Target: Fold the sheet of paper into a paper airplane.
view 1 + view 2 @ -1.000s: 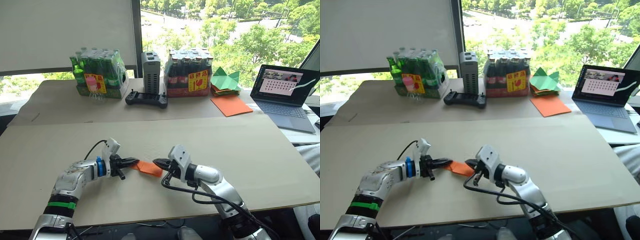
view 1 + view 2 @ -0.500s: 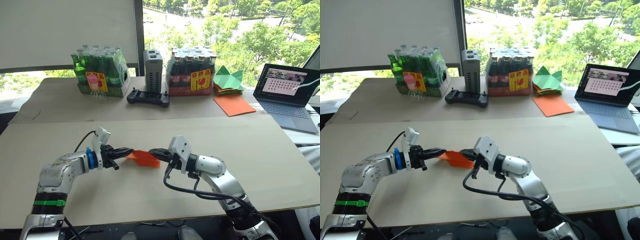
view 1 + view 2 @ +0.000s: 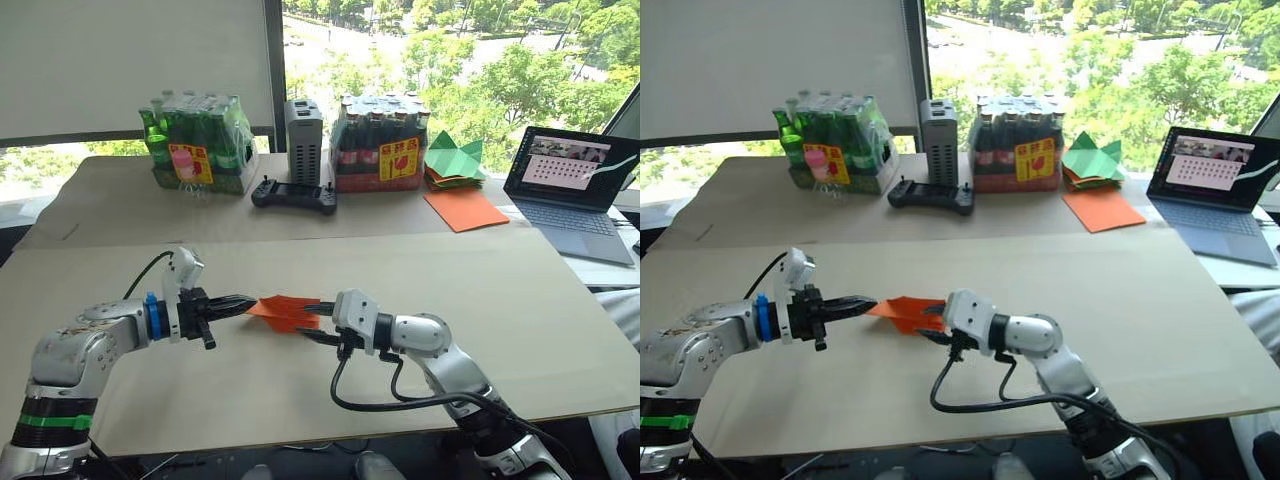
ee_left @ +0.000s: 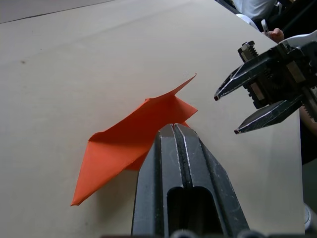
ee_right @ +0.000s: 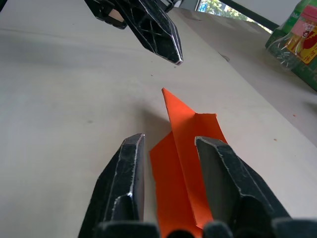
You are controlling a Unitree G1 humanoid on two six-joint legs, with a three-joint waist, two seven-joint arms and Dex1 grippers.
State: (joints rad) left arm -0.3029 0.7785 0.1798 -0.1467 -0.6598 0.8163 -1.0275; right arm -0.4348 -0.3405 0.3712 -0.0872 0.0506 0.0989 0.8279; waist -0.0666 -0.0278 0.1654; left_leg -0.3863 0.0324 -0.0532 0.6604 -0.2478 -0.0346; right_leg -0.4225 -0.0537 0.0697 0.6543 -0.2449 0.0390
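Pale tabletop (image 3: 500, 300) — bright window (image 3: 450, 50) behind — sunlit green trees (image 3: 540, 80) outside.

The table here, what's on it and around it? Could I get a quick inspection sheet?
Surface: tan table, bare near the arms.
Job's things: folded orange paper airplane, held off the table.
Clutter: two bottle packs, controller, green paper shapes, smooth orange sheet, laptop.
Grippers: left claw shut on the airplane; right claw open, astride it.
Cables: black cable looping under the right arm.
Surroundings: window, trees outside.
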